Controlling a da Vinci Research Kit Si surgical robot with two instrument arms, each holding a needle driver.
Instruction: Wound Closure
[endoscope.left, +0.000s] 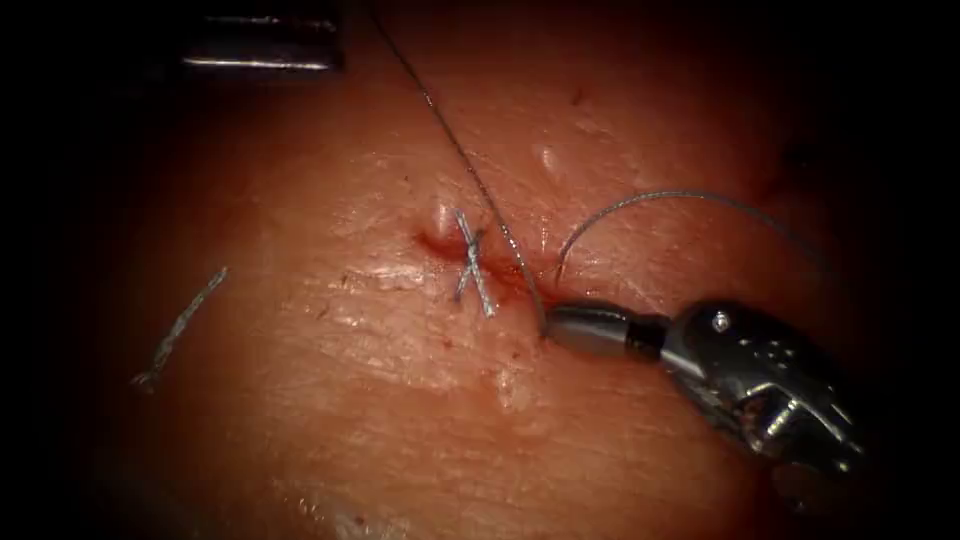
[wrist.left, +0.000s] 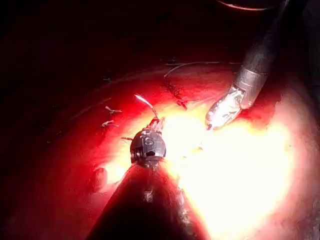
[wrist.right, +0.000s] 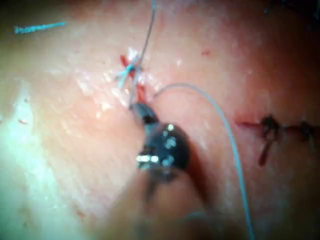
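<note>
On the tissue (endoscope.left: 380, 400) a short cut (endoscope.left: 432, 243) carries a tied knot (endoscope.left: 472, 268) with two pale cut ends. My right tool (endoscope.left: 550, 325) comes in from the right, its jaws shut on the thread (endoscope.left: 450, 135) just right of the knot, low against the tissue. From there the thread runs taut up and left, out past the upper edge. A second strand (endoscope.left: 680, 195) arcs from the cut's right end off to the right. In the left wrist view my left tool (wrist.left: 156, 122) hangs over the tissue, and a bright needle sits in its shut tip. The right tool (wrist.left: 211, 122) sits beyond it.
A loose cut piece of thread (endoscope.left: 180, 330) lies on the tissue far left of the cut. A metal bar (endoscope.left: 260, 55) sits at the upper left edge. In the right wrist view, older dark stitches (wrist.right: 270, 125) close another cut beyond the looping thread (wrist.right: 225, 125).
</note>
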